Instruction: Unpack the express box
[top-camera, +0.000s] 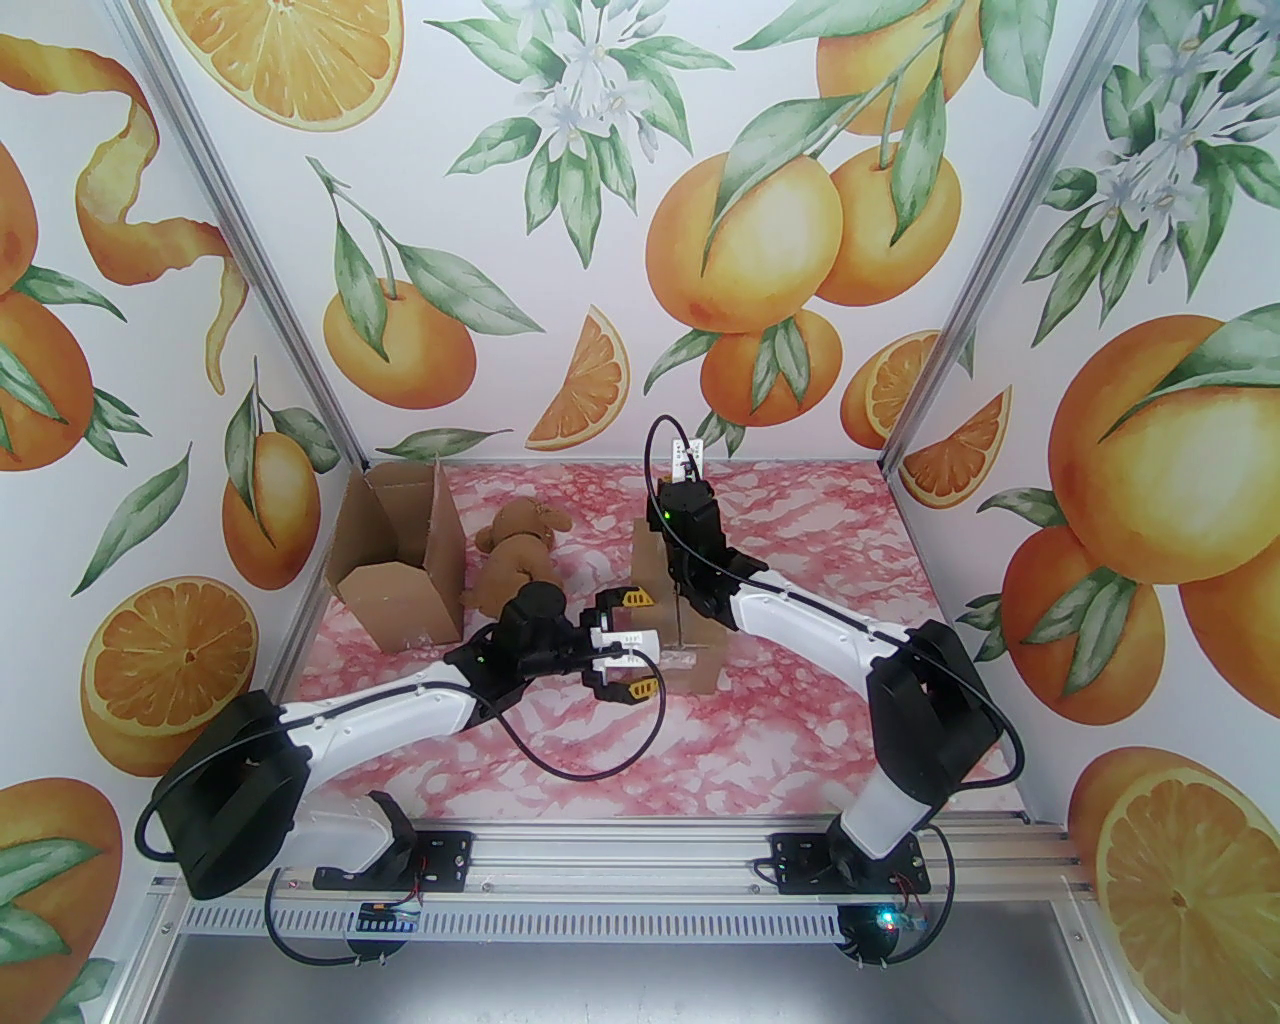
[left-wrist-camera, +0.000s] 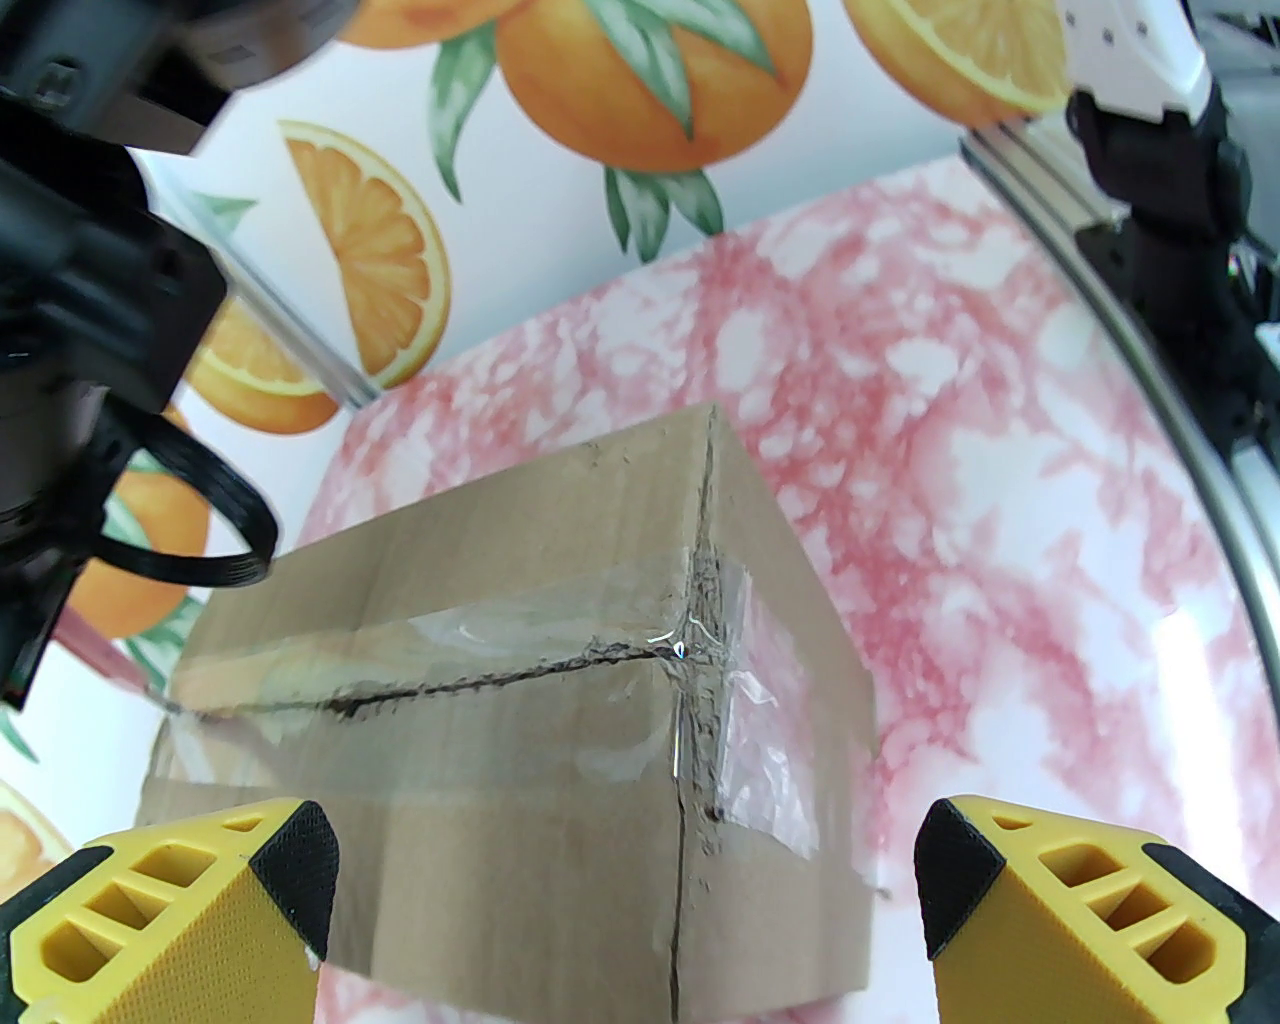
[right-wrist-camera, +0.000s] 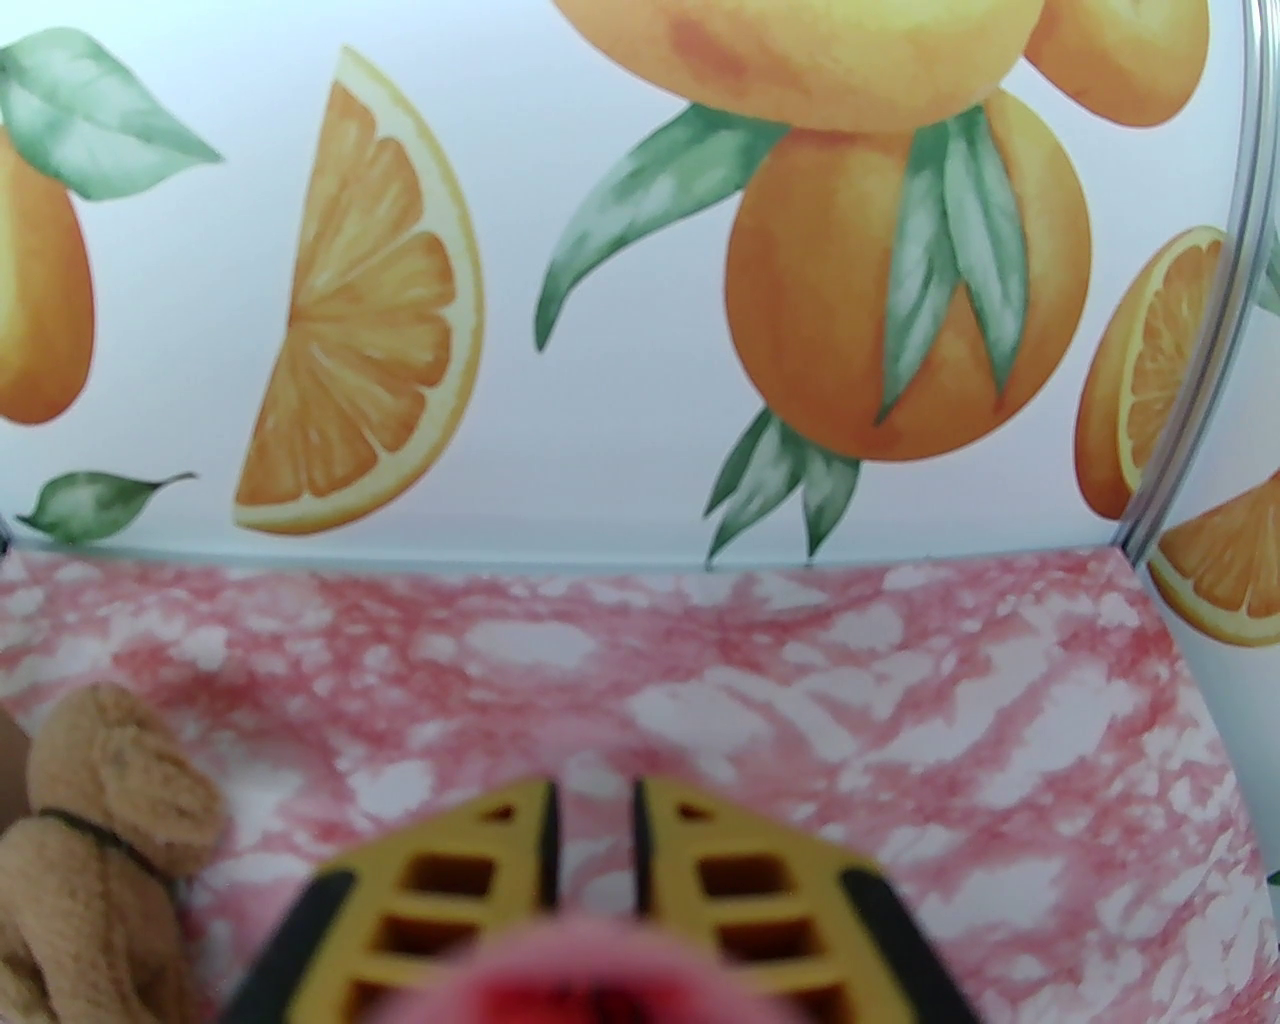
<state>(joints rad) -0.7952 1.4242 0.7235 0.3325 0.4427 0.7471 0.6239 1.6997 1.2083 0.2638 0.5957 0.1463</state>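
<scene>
Taped brown cardboard express box (top-camera: 703, 668) at the middle of the pink marbled worktop (top-camera: 800, 560), top seam slit; the left tool (top-camera: 640, 643) gapes wide and empty just beside it.
Light, stiff card, slick where the clear tape runs: probably best taken by a flap edge at the cut. The right tool (right-wrist-camera: 595, 800) above it, nearly closed on what seems a pink-handled cutter (right-wrist-camera: 590, 985), crowds that seam. A tan plush bear (top-camera: 515, 560) and an opened brown carton (top-camera: 400, 570) lie toward the worktop's far-left corner.

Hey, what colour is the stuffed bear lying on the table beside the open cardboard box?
Light tan-brown. The stuffed bear shows best in the top external view.
</scene>
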